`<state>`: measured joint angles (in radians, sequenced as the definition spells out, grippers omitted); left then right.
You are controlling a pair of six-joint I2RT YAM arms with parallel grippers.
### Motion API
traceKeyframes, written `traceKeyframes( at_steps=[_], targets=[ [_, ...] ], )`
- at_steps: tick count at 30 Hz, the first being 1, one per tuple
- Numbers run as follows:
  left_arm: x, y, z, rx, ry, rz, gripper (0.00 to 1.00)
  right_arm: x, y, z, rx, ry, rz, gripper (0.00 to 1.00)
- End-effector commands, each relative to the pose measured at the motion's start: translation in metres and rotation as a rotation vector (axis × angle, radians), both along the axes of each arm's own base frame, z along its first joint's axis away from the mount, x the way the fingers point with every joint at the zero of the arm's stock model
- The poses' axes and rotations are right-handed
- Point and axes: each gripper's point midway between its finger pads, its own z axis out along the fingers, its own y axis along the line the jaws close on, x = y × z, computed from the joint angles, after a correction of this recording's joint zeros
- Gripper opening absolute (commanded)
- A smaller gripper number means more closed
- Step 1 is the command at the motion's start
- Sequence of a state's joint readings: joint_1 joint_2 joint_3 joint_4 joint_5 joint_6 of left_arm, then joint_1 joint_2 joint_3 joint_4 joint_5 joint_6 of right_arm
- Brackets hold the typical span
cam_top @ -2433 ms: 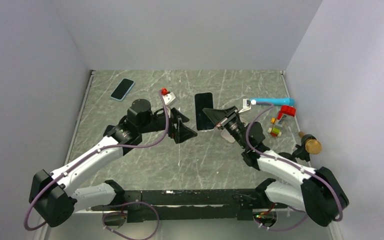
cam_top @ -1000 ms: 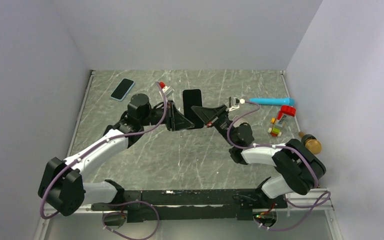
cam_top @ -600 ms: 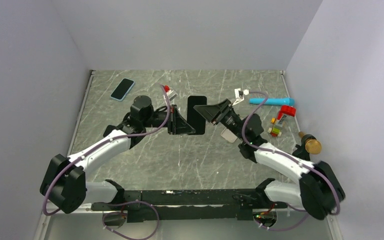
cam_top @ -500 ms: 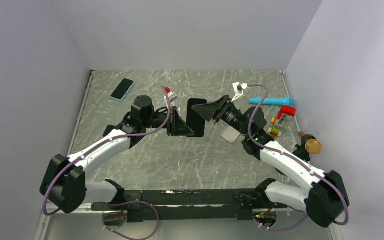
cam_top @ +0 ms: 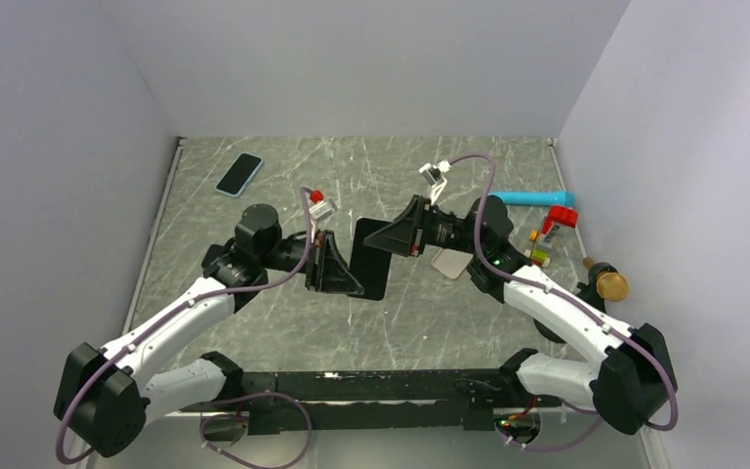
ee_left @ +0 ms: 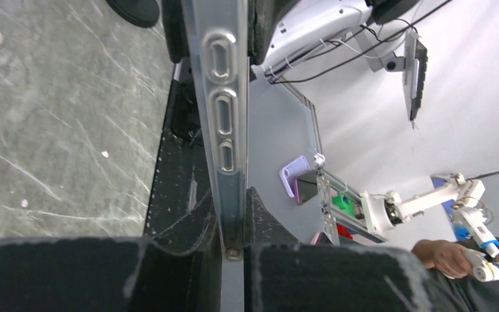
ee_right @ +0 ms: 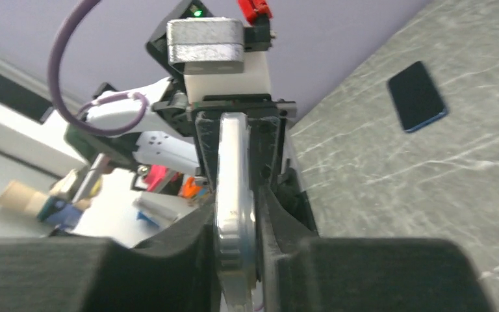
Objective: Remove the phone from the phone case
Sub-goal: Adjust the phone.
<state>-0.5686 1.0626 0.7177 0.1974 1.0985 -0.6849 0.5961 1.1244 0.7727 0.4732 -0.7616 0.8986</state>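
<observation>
Phone (cam_top: 369,264) in case (ee_left: 223,123) hung above table (cam_top: 254,322) between arms | left gripper (cam_top: 344,274) pinched one end | right gripper (cam_top: 398,237) pinched opposite end | likely best: hold case firm, peel a corner slowly, no twisting

The phone (cam_top: 371,259) in my jaws shows a flat black face from above; edge-on, in my wrist views, it is silvery grey with a dull sheen. My jaws are matt black. My arms (cam_top: 171,318) are white with black joints, trailed by purple cables (cam_top: 469,158). The table (cam_top: 430,313) is grey-green, streaked with thin white lines. At its 10 o'clock is a second phone (cam_top: 239,174), light blue round a dark face. At 2 o'clock are a thick turquoise tube (cam_top: 532,198) and a red-and-white piece (cam_top: 559,220); at 3 o'clock is a brass-gold knob (cam_top: 608,284). A pale beige slab (cam_top: 446,264) is near the centre. The walls (cam_top: 371,68) are plain pale lavender-grey.
</observation>
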Motion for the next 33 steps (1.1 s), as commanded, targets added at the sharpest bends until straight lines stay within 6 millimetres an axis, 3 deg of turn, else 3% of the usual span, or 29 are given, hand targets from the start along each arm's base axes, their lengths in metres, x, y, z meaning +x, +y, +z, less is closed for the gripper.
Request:
traceKeyframes(
  at_steps=[1, 3, 4, 5, 6, 8, 12, 13, 21, 28, 33],
  targets=[
    [-0.026, 0.009, 0.021, -0.064, -0.061, -0.112, 0.00, -0.008, 0.010, 0.019, 0.113, 0.017, 0.081, 0.21],
    [-0.026, 0.010, 0.024, -0.063, -0.059, -0.091, 0.00, -0.012, 0.013, 0.022, 0.154, 0.031, 0.103, 0.00],
    [-0.025, 0.010, 0.028, -0.064, -0.055, -0.066, 0.00, -0.010, 0.011, 0.024, 0.184, 0.042, 0.085, 0.00],
    [-0.022, 0.011, 0.028, -0.056, -0.037, -0.034, 0.07, -0.009, 0.008, 0.029, 0.224, 0.051, 0.064, 0.00],
    [-0.018, 0.011, 0.029, -0.049, -0.017, 0.010, 0.23, -0.005, 0.005, 0.031, 0.256, 0.078, 0.028, 0.00],
    [-0.012, 0.012, 0.029, -0.054, 0.013, 0.089, 0.41, 0.000, -0.001, 0.038, 0.314, 0.120, -0.015, 0.00],
    [-0.011, 0.019, 0.031, -0.155, 0.056, 0.202, 0.65, 0.002, -0.008, 0.054, 0.386, 0.144, -0.044, 0.00],
    [-0.011, 0.021, 0.032, -0.174, 0.063, 0.225, 0.66, 0.004, -0.009, 0.056, 0.395, 0.151, -0.057, 0.00],
    [-0.012, 0.033, 0.049, -0.277, 0.028, 0.322, 0.57, 0.001, -0.014, 0.063, 0.410, 0.145, -0.068, 0.00],
    [-0.007, 0.039, 0.058, -0.293, 0.005, 0.385, 0.64, -0.005, -0.018, 0.059, 0.413, 0.149, -0.067, 0.00],
    [-0.006, 0.036, 0.059, -0.302, 0.023, 0.369, 0.53, -0.004, -0.019, 0.059, 0.420, 0.148, -0.074, 0.00]
  ],
)
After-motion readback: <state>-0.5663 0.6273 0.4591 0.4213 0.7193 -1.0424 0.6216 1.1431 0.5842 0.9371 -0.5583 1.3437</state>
